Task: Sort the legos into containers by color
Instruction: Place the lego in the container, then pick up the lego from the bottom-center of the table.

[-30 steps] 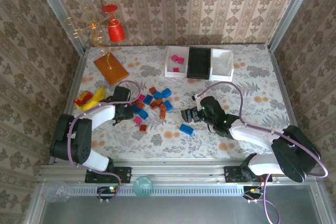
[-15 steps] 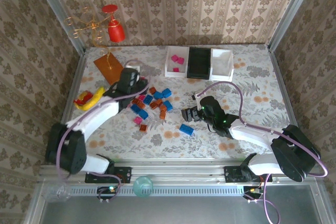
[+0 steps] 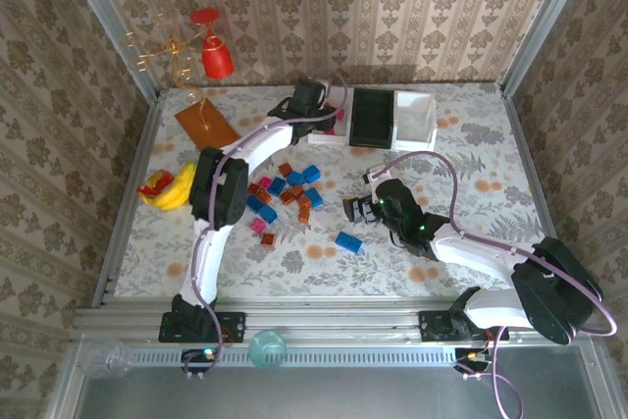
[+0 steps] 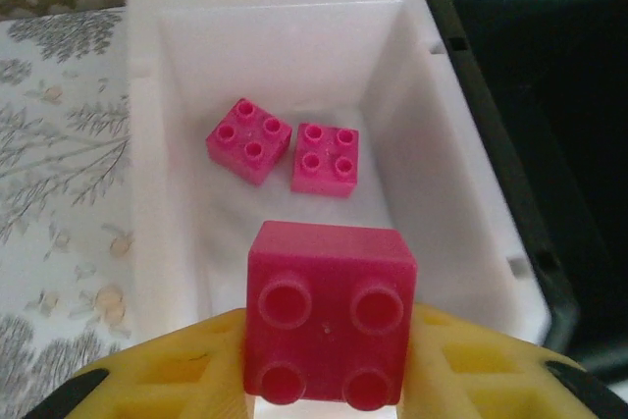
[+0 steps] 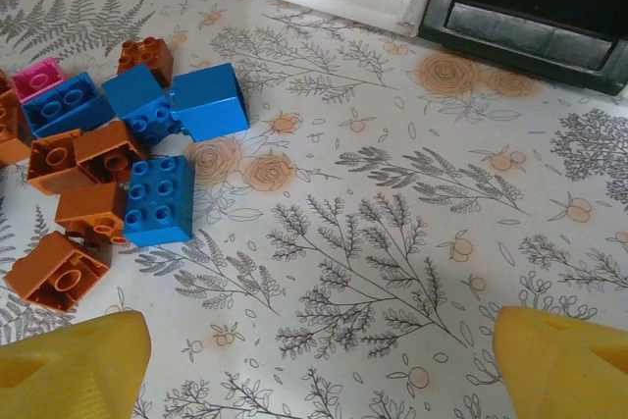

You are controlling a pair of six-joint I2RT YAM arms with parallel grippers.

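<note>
**Status**

- Locate the left gripper (image 3: 314,100) at the far side of the table (image 3: 471,174), above the white tray (image 3: 319,134) at the left end of the tray row.
- Confirm in the left wrist view: yellow fingers (image 4: 147,385) clamped on a pink brick (image 4: 332,313), studs up, over the near end of that tray.
- Note two pink bricks (image 4: 249,140) lying flat further in on the tray floor, side by side and almost touching.
- Note the black tray (image 3: 371,117) hard against the white tray's right wall, with a second white tray (image 3: 414,117) beyond it.
- Locate the right gripper (image 3: 358,210) low over mid-table, fingers spread wide with nothing between them.
- Note a single blue brick (image 3: 347,241) near the right gripper and the pile of bricks (image 3: 285,191) to its left: blue, brown and pink mixed.

**Step in hand (judged)**

Release of the pink brick into the white tray.

**Hazards**

- Bounce out of the tray. Cause: release from too high onto the hard floor, or onto the two pink bricks.
- Drop into the black tray. Cause: sideways drift toward the shared wall before opening.
- Brick clinging to one finger. Cause: uneven or partial opening. Open fully before lifting away.
- Shoved or tipped tray. Cause: descent with a finger over the rim.
- Mixed pick from the pile. Cause: wide fingers closing on tightly packed bricks of different colours. Start with the lone blue brick.
</note>
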